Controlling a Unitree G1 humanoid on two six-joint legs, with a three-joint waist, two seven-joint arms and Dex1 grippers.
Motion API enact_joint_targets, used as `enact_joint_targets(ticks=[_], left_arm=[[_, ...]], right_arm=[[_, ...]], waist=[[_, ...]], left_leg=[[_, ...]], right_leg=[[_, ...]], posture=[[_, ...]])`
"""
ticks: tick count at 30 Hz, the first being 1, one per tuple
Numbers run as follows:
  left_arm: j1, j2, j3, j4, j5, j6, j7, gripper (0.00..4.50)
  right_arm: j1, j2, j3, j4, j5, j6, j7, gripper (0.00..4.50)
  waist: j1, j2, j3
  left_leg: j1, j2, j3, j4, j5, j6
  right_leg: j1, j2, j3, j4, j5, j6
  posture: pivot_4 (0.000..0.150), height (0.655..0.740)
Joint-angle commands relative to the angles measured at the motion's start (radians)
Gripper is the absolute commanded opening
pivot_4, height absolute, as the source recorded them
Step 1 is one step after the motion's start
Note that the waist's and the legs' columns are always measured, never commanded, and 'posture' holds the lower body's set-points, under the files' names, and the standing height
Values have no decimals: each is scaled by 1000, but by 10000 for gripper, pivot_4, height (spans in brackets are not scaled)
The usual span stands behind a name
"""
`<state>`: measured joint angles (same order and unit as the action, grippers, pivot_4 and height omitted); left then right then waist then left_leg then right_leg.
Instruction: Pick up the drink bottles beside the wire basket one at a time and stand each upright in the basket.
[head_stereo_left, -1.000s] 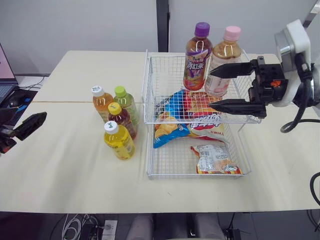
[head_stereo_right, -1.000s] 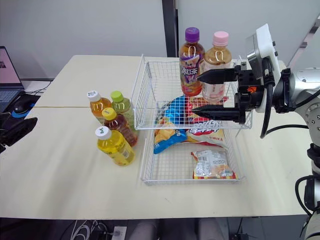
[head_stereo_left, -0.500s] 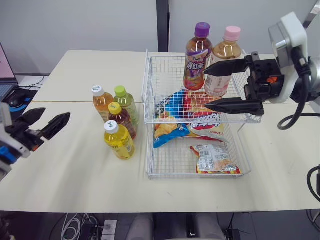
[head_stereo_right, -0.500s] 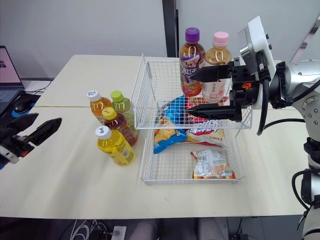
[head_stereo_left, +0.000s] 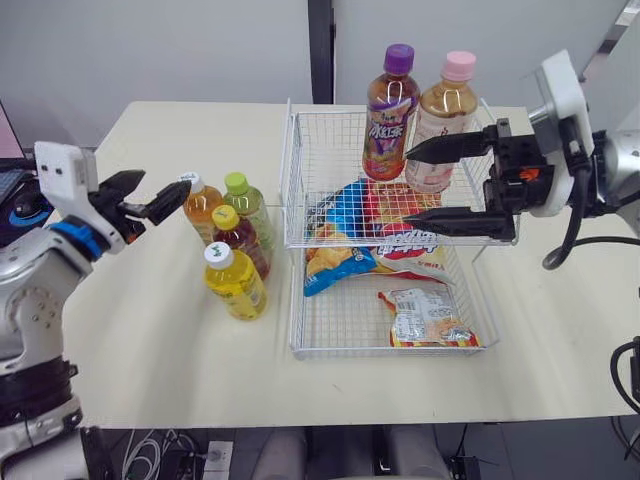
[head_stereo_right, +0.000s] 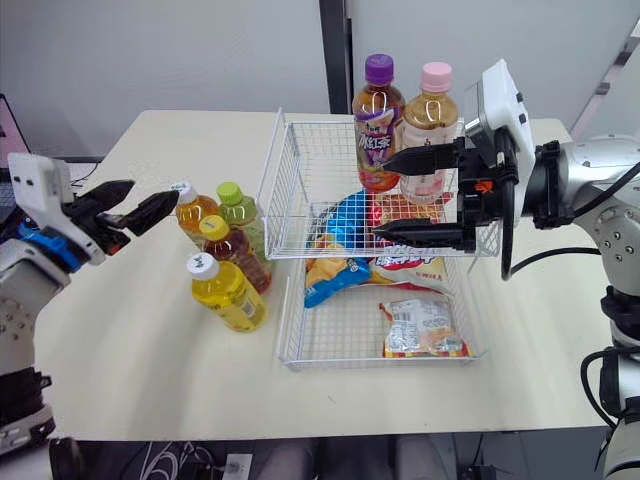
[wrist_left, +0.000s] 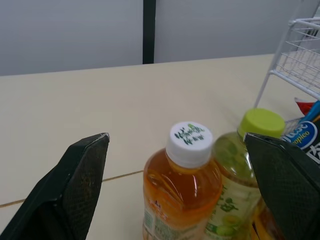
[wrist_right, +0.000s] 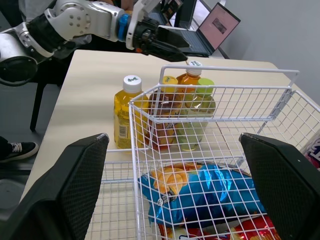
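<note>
Table (head_stereo_left: 150, 330): pale top, carries everything below
Wire basket (head_stereo_left: 330, 150): white, two levels; long lower tray toward the near edge, raised upper tier at the far end
Lower tray, near end: one flat snack packet (head_stereo_left: 428, 318) lying on the mesh
Yellow bottle (head_stereo_left: 233, 283): white cap, upright on the table, nearest of four bottles grouped just beside the basket's left wall
Red-brown bottle (head_stereo_left: 240, 240): yellow cap, upright, directly behind the yellow bottle and close against it
Orange bottle (wrist_left: 182, 185): white cap, upright, at the far left of the group
Green bottle (head_stereo_left: 250, 205): green cap, upright, just beside the orange bottle on the basket side
Left gripper (head_stereo_left: 165, 183): fingers spread wide, nothing held; at the height of the orange bottle's cap, and in the wrist view that cap sits between the two fingers with a gap on each side
Lower tray, under the upper tier: blue chip bag (head_stereo_left: 345, 215) and a red packet (head_stereo_left: 415, 240), overlapping
Right gripper (head_stereo_left: 406, 187): fingers wide apart, nothing held; over the right half of the upper tier, tips pointing toward the robot's left
Purple-capped bottle (head_stereo_left: 390, 115): upright in the upper tier
Pink-capped bottle (head_stereo_left: 440, 110): upright just beside the purple-capped bottle, behind the right gripper's upper finger
</note>
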<state>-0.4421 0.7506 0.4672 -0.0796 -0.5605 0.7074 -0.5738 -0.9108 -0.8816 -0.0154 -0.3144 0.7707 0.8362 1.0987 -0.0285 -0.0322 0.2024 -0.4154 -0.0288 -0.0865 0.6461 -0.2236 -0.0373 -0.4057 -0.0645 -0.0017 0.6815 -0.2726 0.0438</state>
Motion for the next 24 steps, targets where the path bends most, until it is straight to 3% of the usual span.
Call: enact_joint_targets(ticks=[1,18,21,24], left_arm=[[-35,2,-35,37,38,-46,14,44796],[-133,-36,-136,182,89,-153,-22,44796],[-131,-39,-133,179,75,-143,-34,39136],[-123,-38,-129,172,66,-130,-44,29637]], right_arm=[[-11,-9,-38,-29,19,3,-9,45000],[-12,-22,-37,-38,21,33,-7,45000],[6,-25,-46,-60,27,40,-15,45000],[4,-22,-62,-62,30,43,-36,45000]], waist=[[-2,0,0],[0,0,0],[0,0,0],[0,0,0]], left_leg=[[0,0,0,0,0,0],[0,0,1,0,0,0],[0,0,1,0,0,0],[0,0,1,0,0,0]], right_leg=[[0,0,0,0,0,0],[-1,0,2,0,0,0],[-1,0,1,0,0,0],[-1,0,2,0,0,0]], posture=[[1500,7400],[1500,7400],[1500,7400],[1500,7400]])
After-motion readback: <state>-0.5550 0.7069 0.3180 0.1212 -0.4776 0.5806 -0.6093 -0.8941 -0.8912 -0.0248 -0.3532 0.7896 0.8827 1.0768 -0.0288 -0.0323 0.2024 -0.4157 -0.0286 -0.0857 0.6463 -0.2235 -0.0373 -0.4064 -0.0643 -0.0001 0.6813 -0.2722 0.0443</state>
